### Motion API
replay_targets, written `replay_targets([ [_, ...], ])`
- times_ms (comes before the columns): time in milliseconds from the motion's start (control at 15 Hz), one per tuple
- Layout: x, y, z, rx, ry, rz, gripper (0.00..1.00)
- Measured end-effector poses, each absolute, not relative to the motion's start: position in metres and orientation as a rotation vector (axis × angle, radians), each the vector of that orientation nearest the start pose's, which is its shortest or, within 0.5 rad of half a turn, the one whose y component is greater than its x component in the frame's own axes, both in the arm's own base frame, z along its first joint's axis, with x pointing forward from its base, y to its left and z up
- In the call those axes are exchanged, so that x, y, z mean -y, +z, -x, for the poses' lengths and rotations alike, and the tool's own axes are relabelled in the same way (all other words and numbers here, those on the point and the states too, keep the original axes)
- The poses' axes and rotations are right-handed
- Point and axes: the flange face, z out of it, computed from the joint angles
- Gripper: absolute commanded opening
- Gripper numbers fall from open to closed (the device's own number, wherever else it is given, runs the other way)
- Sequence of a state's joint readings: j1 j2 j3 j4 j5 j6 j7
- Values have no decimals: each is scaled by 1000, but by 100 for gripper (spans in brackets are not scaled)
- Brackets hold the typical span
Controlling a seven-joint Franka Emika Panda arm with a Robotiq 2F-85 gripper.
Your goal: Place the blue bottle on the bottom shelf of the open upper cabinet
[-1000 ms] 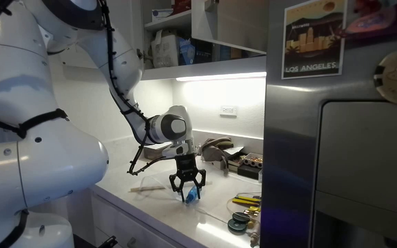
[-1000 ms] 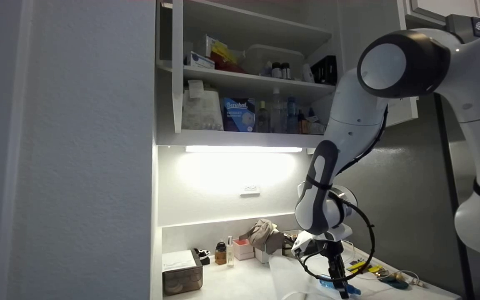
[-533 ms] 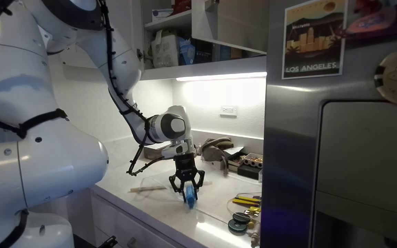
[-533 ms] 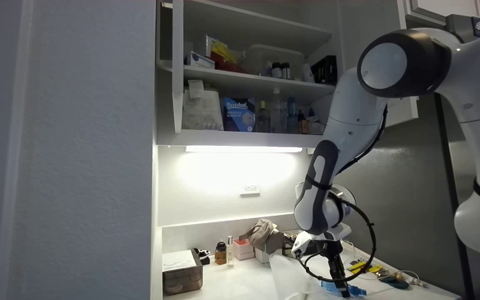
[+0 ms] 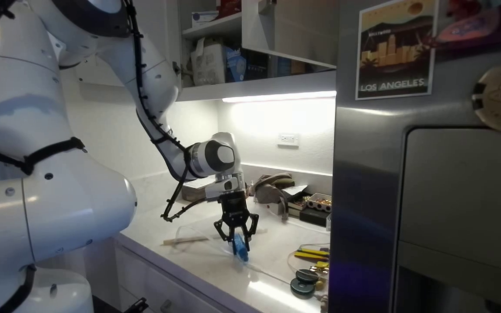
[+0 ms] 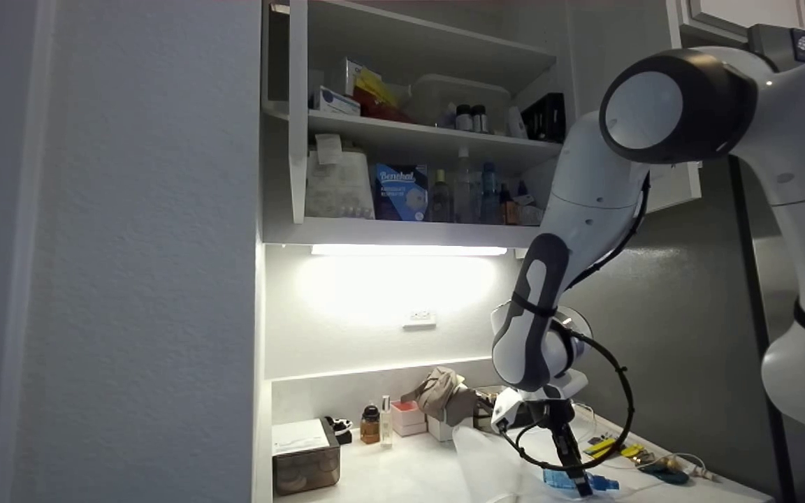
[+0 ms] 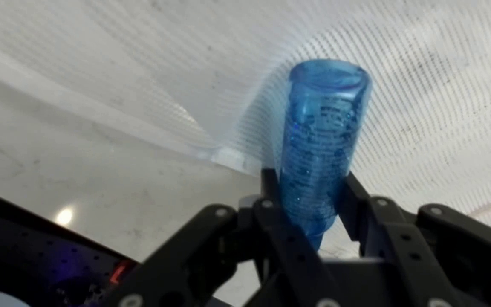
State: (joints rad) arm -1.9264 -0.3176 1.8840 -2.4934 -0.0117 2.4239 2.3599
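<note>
Your hand (image 7: pixel 310 181) grips the blue bottle (image 7: pixel 321 143), well below the bottom shelf (image 6: pixel 402 231); lifting and placing remain.

Blue bottle (image 7: pixel 322 136) on its side

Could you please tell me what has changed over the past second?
The tool has closed on the blue bottle, which has turned, its narrow end swinging toward the fridge. The dark-green discs have shifted slightly that way too. The open upper cabinet and its bottom shelf look the same as before.
</note>
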Motion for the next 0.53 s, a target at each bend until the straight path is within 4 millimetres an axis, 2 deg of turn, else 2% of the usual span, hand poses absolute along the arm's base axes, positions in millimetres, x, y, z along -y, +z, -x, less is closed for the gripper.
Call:
replay_targets([
  [267, 40, 249, -454, -3143, -331, 1471, 12],
  [333, 40, 254, -454, -3131, -317, 1538, 62],
  [400, 38, 258, -455, -3128, -309, 1589, 63],
  [533, 32, 264, -456, -3126, -293, 1671, 77],
])
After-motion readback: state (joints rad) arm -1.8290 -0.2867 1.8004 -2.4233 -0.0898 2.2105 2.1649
